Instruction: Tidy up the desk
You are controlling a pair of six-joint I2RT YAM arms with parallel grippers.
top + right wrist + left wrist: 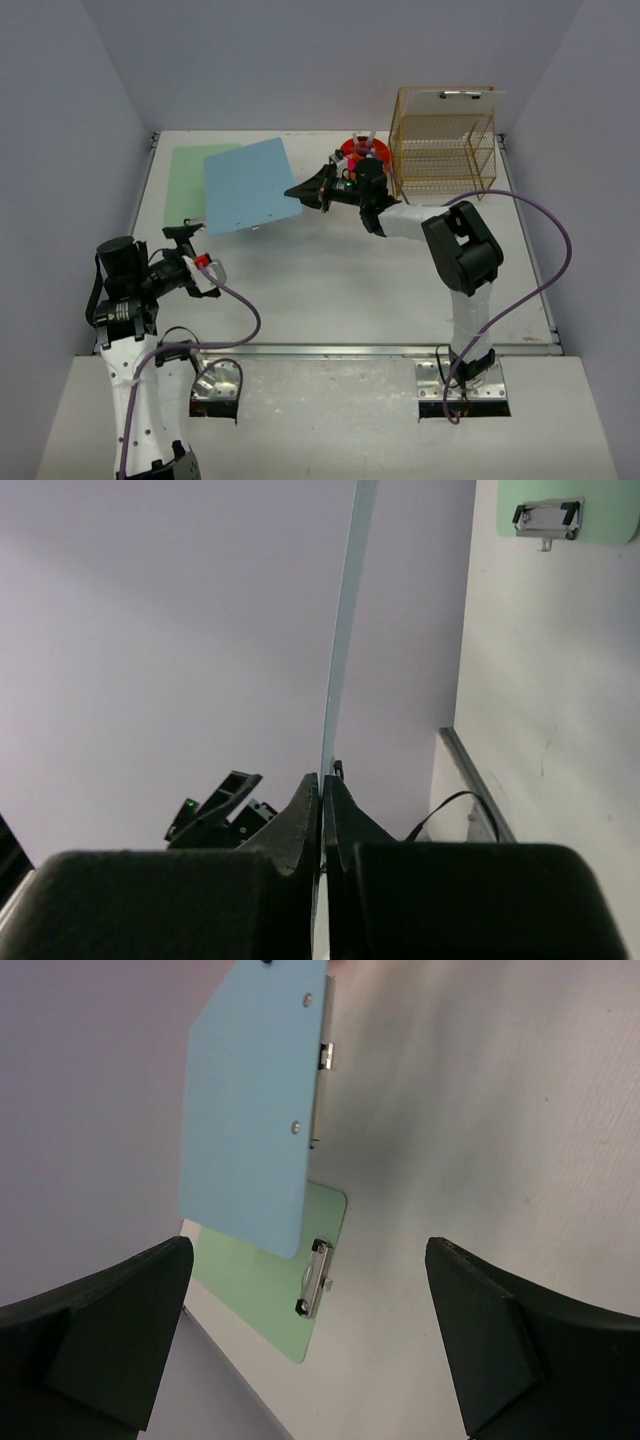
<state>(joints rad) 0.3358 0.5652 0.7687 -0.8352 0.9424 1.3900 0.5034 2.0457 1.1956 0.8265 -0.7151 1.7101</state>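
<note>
Left gripper (308, 1247); desk (330, 290) long side-to-side, seemingly

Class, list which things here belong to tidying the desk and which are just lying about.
In the job: desk; blue clipboard, gripped by right claw; green clipboard, lying flat; wire rack.
Lying about, it seems: red pen pot; white clipboard on the rack.
</note>
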